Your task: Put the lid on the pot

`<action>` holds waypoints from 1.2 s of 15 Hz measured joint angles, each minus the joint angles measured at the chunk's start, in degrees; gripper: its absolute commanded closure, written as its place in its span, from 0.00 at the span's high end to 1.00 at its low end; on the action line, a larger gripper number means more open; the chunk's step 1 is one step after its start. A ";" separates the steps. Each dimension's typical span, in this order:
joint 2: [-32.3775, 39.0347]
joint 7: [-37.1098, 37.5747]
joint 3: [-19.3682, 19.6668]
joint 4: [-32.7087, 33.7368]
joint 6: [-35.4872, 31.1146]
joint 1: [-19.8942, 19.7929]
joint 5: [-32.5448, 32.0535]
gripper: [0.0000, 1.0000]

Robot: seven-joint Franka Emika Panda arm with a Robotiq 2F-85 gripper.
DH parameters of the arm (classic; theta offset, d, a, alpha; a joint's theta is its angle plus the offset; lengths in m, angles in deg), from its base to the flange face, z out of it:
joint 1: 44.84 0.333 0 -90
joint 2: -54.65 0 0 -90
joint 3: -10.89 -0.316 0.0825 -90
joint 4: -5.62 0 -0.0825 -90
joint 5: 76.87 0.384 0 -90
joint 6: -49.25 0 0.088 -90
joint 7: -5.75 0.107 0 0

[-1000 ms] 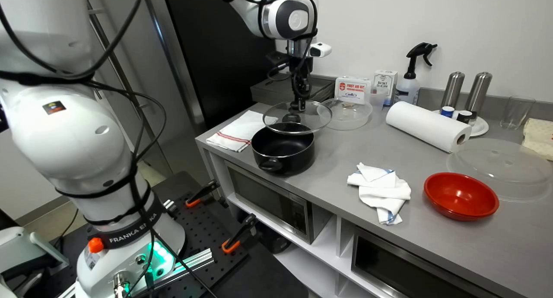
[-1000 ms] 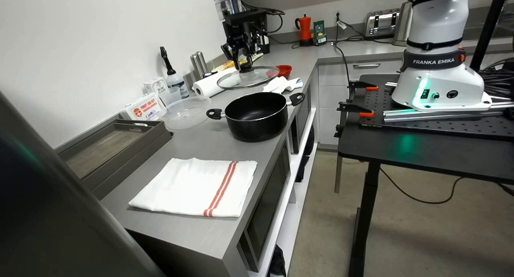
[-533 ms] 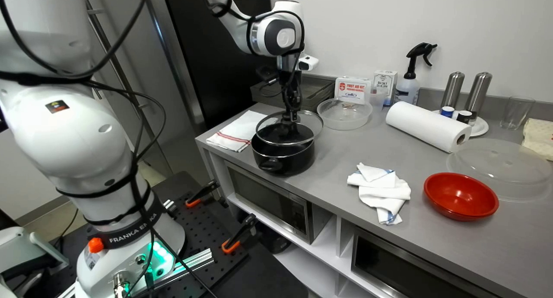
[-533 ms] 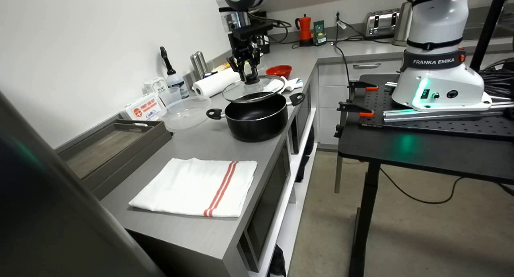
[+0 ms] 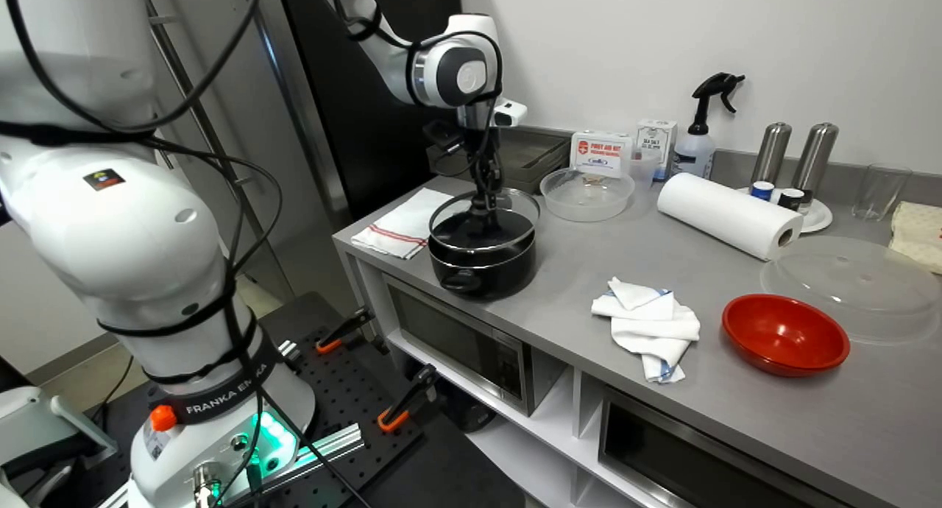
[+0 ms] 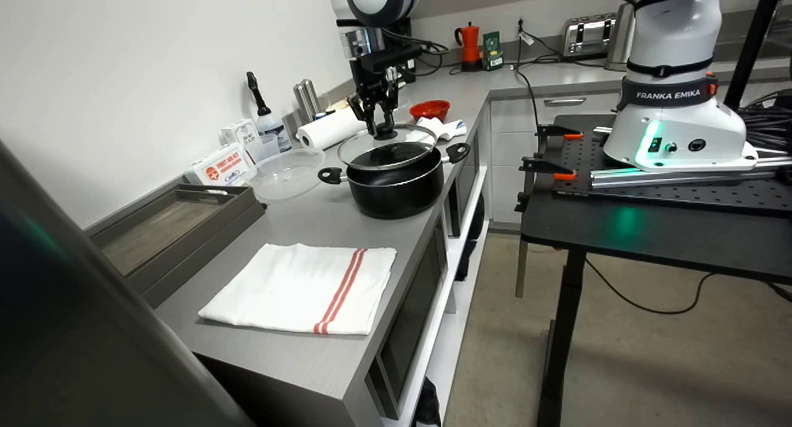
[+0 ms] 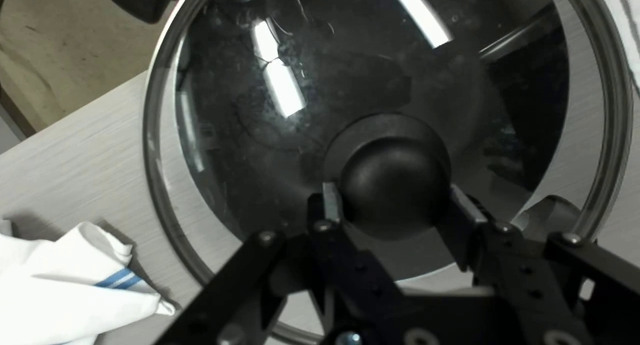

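Lid (image 6: 391, 153) had dropped closer to the pot (image 6: 396, 199) vs half a second earlier and hovered just above it, knob (image 7: 395, 177) pinched in the gripper (image 7: 399, 203).

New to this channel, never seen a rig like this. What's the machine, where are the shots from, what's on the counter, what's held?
The machine is a white robot arm, mounted on a black table beside the counter and steered remotely by a person. Two pictures come from outside it, at different places; the wrist view is shot from the arm itself, looking down past its gripper. On the counter are a black pot, a folded towel with red stripes, a crumpled white cloth, a red bowl and a paper towel roll, among other things. The gripper pinches the black knob of a clear glass lid, holding it over the pot. It isn't seated yet: in both exterior views a gap shows below its near edge.
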 measured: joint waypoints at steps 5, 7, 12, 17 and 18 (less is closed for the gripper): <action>0.37 0.00 -0.02 0.00 -0.07 0.47 0.00 0.25; 0.61 0.00 -0.02 0.00 -0.07 0.52 0.00 0.25; 1.53 0.00 -0.02 0.04 -0.07 0.67 0.00 0.25; 2.65 0.00 -0.02 0.29 -0.08 0.88 0.00 0.25; 2.91 0.00 -0.02 0.45 -0.12 0.90 0.00 0.25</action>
